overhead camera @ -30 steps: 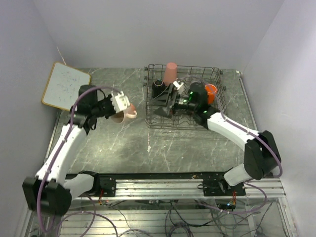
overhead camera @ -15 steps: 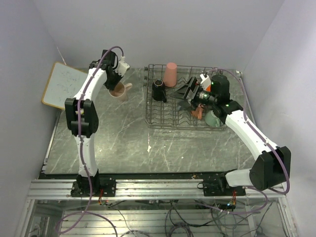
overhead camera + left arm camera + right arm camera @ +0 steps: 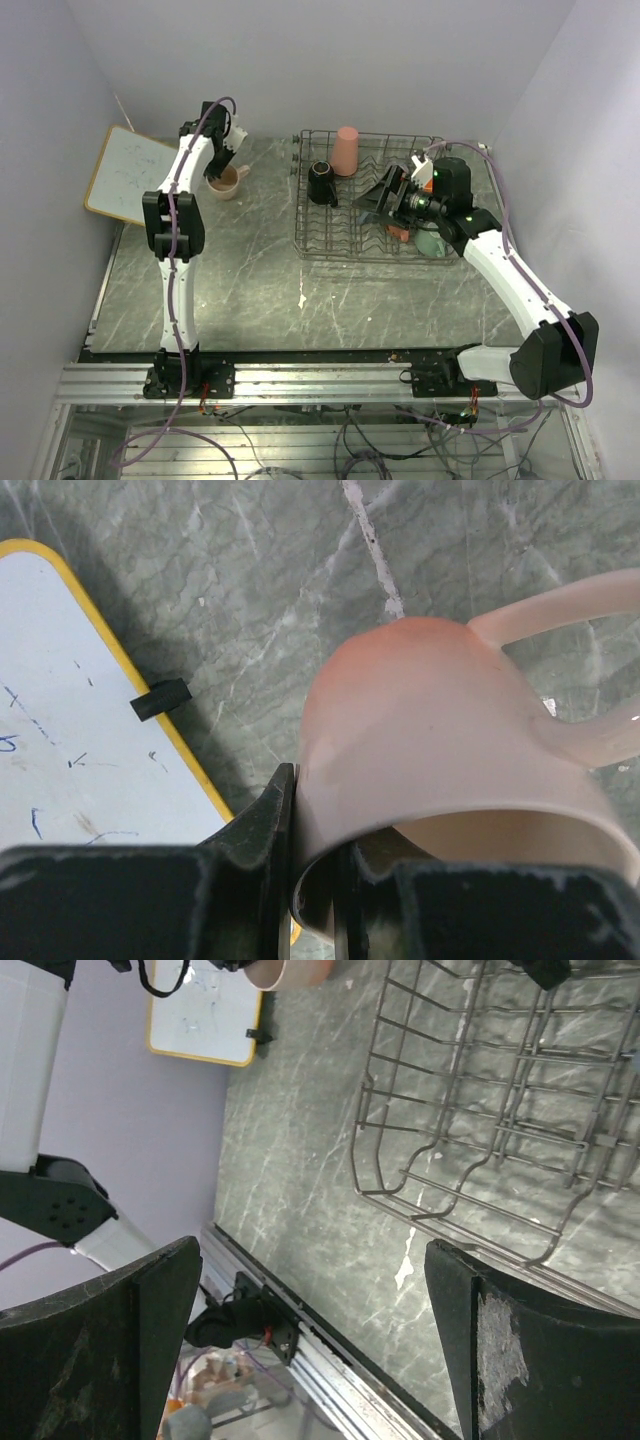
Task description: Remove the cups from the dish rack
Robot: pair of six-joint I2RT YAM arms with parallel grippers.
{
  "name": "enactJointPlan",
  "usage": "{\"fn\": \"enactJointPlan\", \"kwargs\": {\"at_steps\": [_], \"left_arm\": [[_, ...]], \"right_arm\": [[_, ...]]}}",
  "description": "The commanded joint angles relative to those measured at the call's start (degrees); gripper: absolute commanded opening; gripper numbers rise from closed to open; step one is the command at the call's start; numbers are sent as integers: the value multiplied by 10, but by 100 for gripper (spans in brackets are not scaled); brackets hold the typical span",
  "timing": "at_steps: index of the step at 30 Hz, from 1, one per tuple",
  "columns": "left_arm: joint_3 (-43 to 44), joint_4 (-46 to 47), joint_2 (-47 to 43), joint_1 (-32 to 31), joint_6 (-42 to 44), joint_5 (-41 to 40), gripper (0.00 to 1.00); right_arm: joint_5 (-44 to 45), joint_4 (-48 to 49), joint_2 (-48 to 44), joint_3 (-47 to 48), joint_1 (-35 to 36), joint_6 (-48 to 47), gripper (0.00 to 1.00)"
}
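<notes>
Occupying the far right of the grey marble table (image 3: 260, 290), at about 1 o'clock from its centre in the top view, the dish rack (image 3: 318, 238) sits square to the table edges. A white board with a yellow frame (image 3: 128, 172) lies at 10 o'clock, near the left wall. Left arm: stretched toward the far edge, with the left claw (image 3: 222, 162) at 11 o'clock, between the board and the rack. The left wrist view shows the left claw (image 3: 312, 875) pinched on the wall of the pale pink mug (image 3: 450, 740), one finger (image 3: 262, 830) outside the rim and the other inside; the mug's handle points to 2 o'clock in that view. This mug (image 3: 226, 181) is out of the rack, over bare table; whether its base touches the surface cannot be told. Right arm: the right claw (image 3: 378, 192) hangs over the rack's middle, spread wide and holding nothing, confirmed in the right wrist view (image 3: 310, 1355), where bare table shows between the fingers. In the rack: a pink tumbler (image 3: 346, 148) upside down at the far edge, a black mug (image 3: 322, 183) at the left, and a salmon cup (image 3: 400, 232) and a mint green cup (image 3: 432, 241) partly hidden under the right arm.
</notes>
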Motion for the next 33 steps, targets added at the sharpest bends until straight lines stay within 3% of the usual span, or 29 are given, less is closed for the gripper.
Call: {"fn": "enactJointPlan", "kwargs": {"at_steps": [1, 7, 9, 12, 13, 14, 16, 24, 29, 31, 33], "left_arm": [[26, 25, 14, 8, 7, -13, 7], [32, 32, 31, 8, 29, -21, 7], [14, 54, 25, 8, 31, -37, 14], [-20, 90, 8, 9, 33, -54, 50], [-30, 101, 0, 9, 32, -57, 72], [-37, 108, -11, 9, 31, -59, 82], [-50, 126, -28, 9, 31, -64, 92], [-64, 180, -104, 9, 21, -82, 95], [-101, 201, -147, 9, 26, -104, 95], [-104, 177, -163, 10, 14, -77, 96], [-109, 129, -193, 9, -3, 14, 100]], "right_arm": [[26, -17, -9, -11, -2, -42, 94], [33, -14, 9, -10, -2, -55, 94], [28, -10, 15, -7, -2, -57, 94], [19, -7, 28, -1, -2, -63, 94], [19, -7, 32, 0, -3, -65, 94], [20, -6, 34, 1, -2, -67, 94], [29, -7, 38, 4, -2, -74, 94], [133, -46, 109, 87, 6, -139, 95], [221, -43, 199, 153, 31, -202, 88], [248, -41, 236, 180, 45, -225, 87], [285, -30, 268, 203, 72, -247, 85]]}}
